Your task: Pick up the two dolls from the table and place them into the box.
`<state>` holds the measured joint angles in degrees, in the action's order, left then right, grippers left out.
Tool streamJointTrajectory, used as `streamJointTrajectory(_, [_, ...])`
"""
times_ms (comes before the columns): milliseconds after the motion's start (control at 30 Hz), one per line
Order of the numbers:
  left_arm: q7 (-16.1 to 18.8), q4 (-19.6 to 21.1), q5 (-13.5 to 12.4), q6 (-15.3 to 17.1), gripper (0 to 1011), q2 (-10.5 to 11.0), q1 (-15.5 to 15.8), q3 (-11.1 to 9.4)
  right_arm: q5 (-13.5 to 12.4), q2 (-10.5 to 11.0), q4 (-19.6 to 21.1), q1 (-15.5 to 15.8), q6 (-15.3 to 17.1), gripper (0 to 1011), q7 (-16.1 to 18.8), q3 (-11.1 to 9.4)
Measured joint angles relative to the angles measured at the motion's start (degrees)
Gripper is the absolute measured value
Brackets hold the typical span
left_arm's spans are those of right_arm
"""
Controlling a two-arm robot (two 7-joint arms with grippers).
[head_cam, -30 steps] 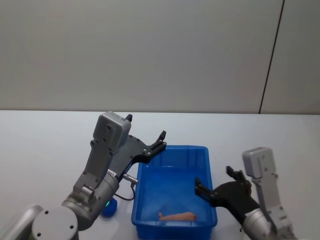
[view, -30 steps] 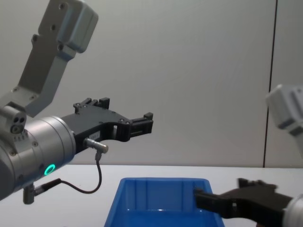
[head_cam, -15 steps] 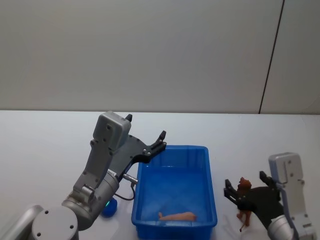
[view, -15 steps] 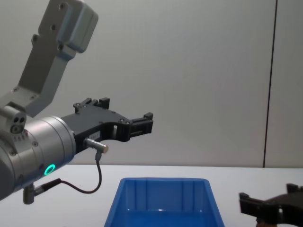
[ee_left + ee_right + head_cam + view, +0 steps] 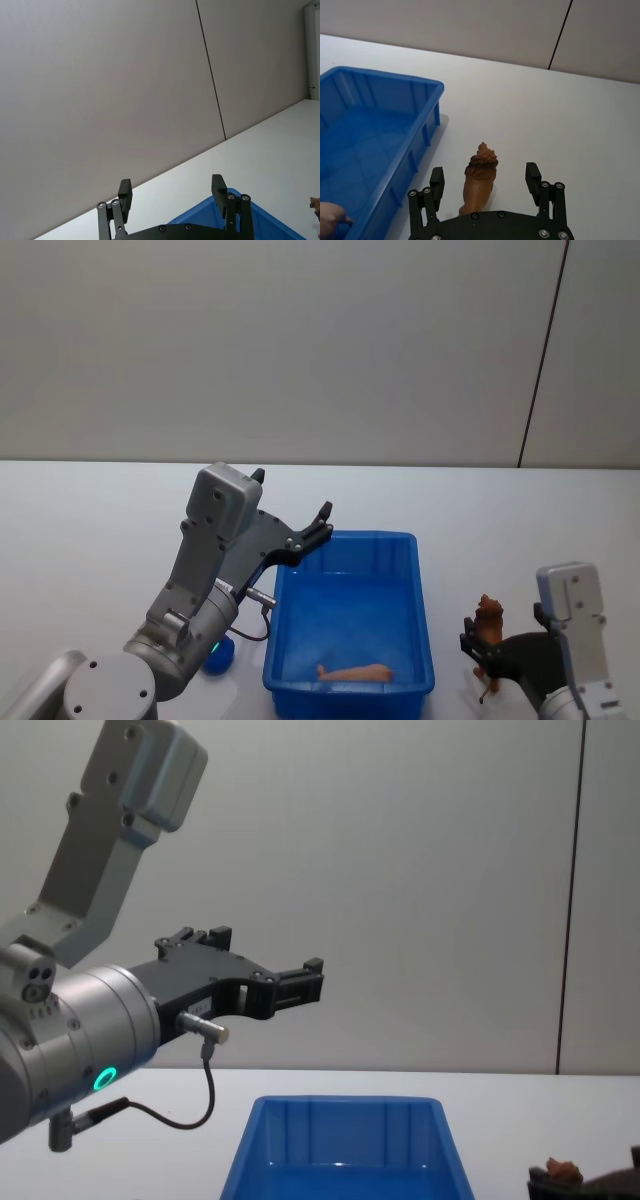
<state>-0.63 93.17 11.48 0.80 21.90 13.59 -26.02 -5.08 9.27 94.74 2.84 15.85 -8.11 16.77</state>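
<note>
Dolls: two. The brown doll (image 5: 479, 180), lumpy and reddish, stands upright on the table (image 5: 100, 530) between the fingers of the wide-open right gripper (image 5: 485, 173), touching neither. The pink doll (image 5: 355, 673) lies flat in the single blue box (image 5: 345, 540), left of that gripper. The left gripper (image 5: 171, 184) is open and empty above the box's left rim.

The left arm is raised, with the elbow bent and the forearm directed forward. The left gripper (image 5: 171, 185) is presented level, well above the tabletop, its fingers spread wide apart. The right arm is positioned low at the right side. The right gripper (image 5: 485, 172) is directed forward, its fingers (image 5: 437, 176) set well apart.
</note>
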Motion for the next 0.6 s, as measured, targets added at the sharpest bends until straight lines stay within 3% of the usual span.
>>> streamJointTrajectory(467, [0.0,0.0,0.0,0.0,1000,0.0,0.0,0.0,0.5,-2.6,-5.4,-1.6,1.3,1001,-1.3,0.7])
streamJointTrajectory(600, [0.0,0.0,0.0,0.0,1000,0.0,0.0,0.0,0.6,-3.1,-6.5,-2.1,1.4,947,-1.3,0.8])
